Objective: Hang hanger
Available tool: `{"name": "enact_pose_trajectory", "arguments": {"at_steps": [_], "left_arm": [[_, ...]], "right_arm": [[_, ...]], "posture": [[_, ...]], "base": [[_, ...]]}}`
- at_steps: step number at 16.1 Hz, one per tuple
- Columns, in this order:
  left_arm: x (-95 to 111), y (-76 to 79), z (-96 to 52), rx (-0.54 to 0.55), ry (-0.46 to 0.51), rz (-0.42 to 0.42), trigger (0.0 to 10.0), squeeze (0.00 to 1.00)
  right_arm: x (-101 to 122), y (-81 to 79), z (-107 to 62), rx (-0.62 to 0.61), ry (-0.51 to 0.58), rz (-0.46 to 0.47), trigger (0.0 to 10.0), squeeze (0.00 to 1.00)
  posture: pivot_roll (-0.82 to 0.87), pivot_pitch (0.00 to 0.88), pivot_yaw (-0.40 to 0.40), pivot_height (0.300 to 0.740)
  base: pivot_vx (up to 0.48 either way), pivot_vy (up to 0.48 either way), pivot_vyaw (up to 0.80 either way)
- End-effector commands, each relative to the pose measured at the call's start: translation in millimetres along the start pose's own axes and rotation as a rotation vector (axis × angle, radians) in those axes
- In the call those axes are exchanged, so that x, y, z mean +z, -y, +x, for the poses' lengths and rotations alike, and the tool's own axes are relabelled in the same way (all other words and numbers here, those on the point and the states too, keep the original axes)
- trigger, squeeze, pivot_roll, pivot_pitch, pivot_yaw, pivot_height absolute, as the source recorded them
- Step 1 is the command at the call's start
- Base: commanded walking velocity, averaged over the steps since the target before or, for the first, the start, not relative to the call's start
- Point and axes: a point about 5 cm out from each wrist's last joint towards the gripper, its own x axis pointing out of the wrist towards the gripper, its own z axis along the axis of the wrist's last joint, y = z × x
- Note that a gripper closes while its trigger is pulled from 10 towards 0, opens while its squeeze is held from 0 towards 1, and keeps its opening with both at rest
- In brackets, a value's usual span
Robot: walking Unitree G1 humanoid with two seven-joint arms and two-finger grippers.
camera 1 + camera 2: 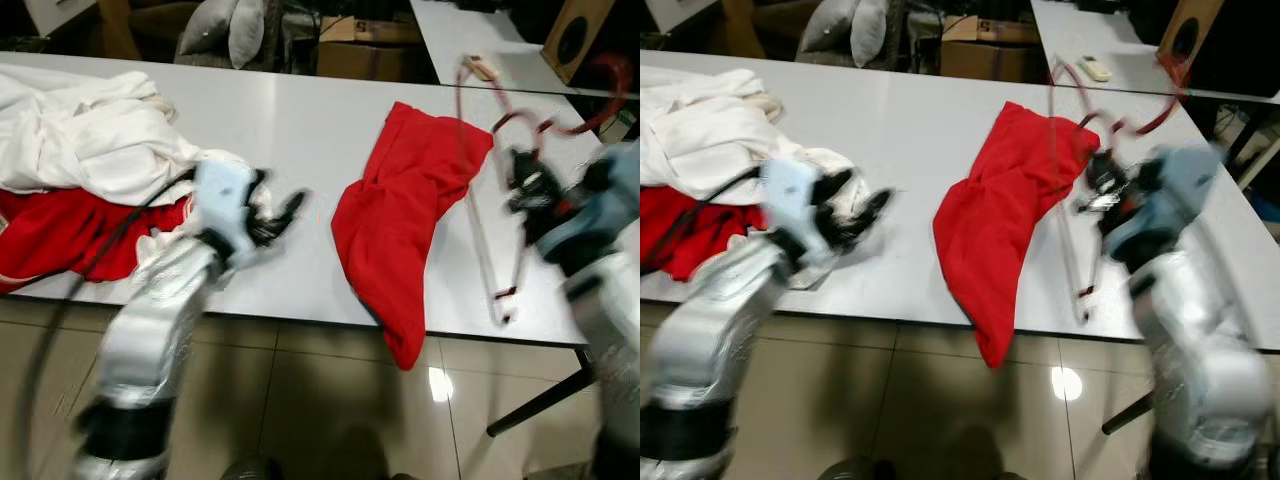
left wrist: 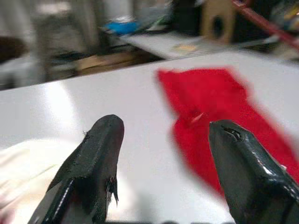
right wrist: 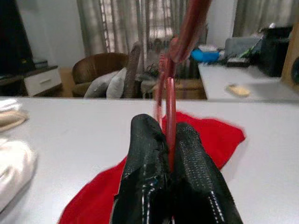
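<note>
A red hanger (image 1: 500, 150) is lifted over the right part of the white table (image 1: 300, 120), its hook blurred near the far right edge. My right gripper (image 1: 522, 180) is shut on its wire, which runs up between the two black fingers (image 3: 147, 158) in the right wrist view. A red garment (image 1: 405, 215) lies flat in the middle of the table, its lower end hanging over the front edge. My left gripper (image 1: 278, 218) is open over the table left of the garment, with nothing between its fingers (image 2: 100, 154).
A heap of white cloth (image 1: 90, 130) over red cloth (image 1: 70, 235) covers the table's left end. A second white table (image 1: 470, 35) stands behind, with a cardboard box (image 1: 360, 50), grey cushions (image 1: 225, 28) and a speaker (image 1: 578, 35). Tiled floor lies in front.
</note>
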Motion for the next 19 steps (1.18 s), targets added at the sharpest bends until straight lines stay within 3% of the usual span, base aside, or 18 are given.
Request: {"name": "enact_pose_trajectory", "arguments": {"at_steps": [1, 4, 6, 8, 19], "left_arm": [[-4, -1.7, -4.6, 0.044, -0.036, 0.010, 10.0, 0.00], [-9, 0.7, -11.3, 0.088, -0.060, -0.001, 10.0, 0.00], [-6, 6.3, -7.7, 0.076, -0.058, 0.029, 10.0, 0.00], [4, 7.6, 1.5, 0.072, -0.027, -0.013, 10.0, 0.00], [-7, 16.7, -5.1, 0.052, -0.072, -0.012, 10.0, 0.00]], "right_arm": [[3, -7.9, -3.3, 0.014, 0.025, -0.014, 10.0, 0.00], [-5, -23.0, -8.1, 0.034, 0.022, 0.008, 10.0, 0.00], [-11, -30.3, -10.2, 0.027, 0.001, 0.004, 10.0, 0.00], [-18, -35.4, -13.1, 0.006, -0.023, 0.010, 10.0, 0.00], [-38, -28.6, -27.4, -0.069, -0.093, -0.002, 10.0, 0.00]], "posture": [[0.00, 0.055, -0.034, 0.740], [0.00, 0.058, -0.023, 0.740], [0.00, 0.053, -0.013, 0.740], [0.00, 0.059, -0.001, 0.740], [0.00, 0.051, -0.010, 0.740]], "base": [[0.000, 0.000, 0.00], [0.000, 0.080, 0.00], [0.000, 0.247, 0.00], [0.000, 0.244, 0.00], [0.000, 0.245, 0.00]]}}
